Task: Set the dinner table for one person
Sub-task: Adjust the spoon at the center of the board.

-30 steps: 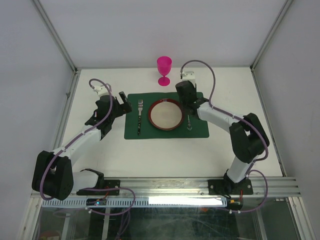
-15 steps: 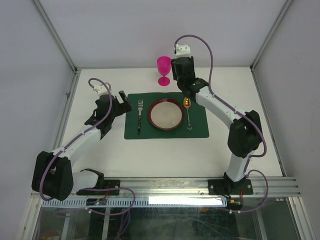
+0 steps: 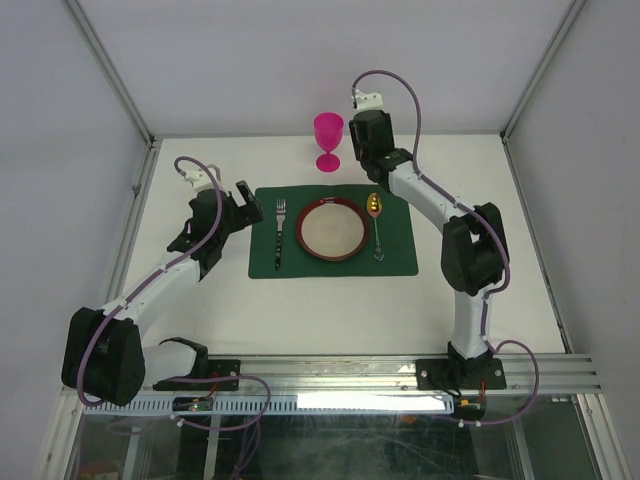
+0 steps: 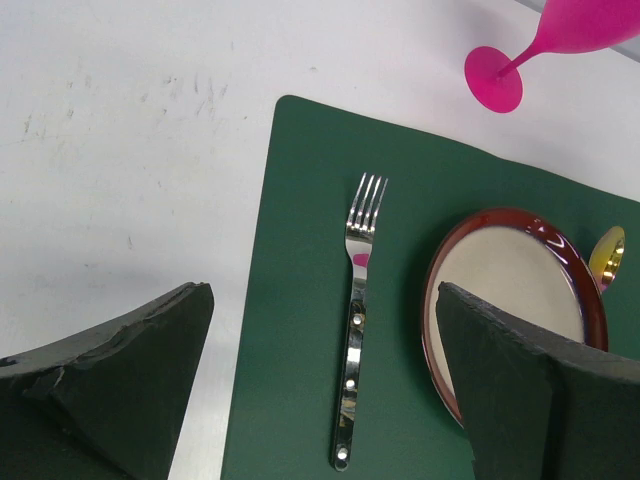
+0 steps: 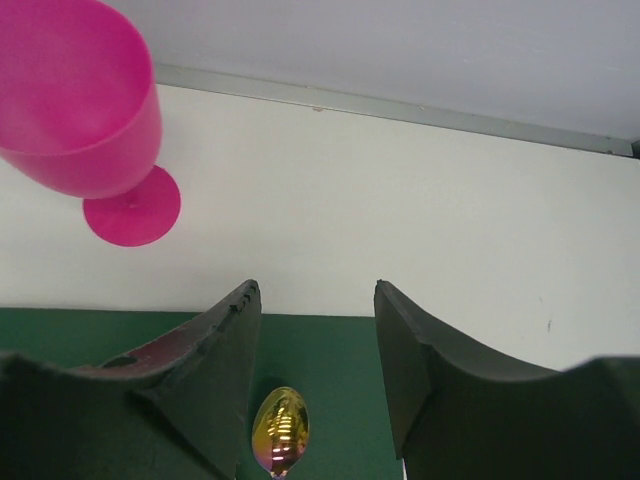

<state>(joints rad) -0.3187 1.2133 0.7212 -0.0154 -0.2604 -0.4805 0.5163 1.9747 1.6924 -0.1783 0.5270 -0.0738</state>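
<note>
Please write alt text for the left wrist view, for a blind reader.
A silver fork lies on a dark green placemat, left of a red-rimmed plate, seen between the black fingers of the open left gripper. A pink goblet stands beyond on the white table.

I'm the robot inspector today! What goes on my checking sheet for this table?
Surface: white table, bare around a dark green placemat.
Job's things: red-rimmed plate mid-mat, fork on the mat to its left, gold-bowled spoon on the mat to its right, pink goblet upright on the table beyond the mat.
Clutter: nothing seen.
Grippers: left gripper open and empty, above the mat's left edge. Right gripper open and empty, above the mat's far edge near the goblet.
Cables: purple cables loop off both arms, touching none of the place setting.
Surroundings: aluminium frame rails, plain white walls.
</note>
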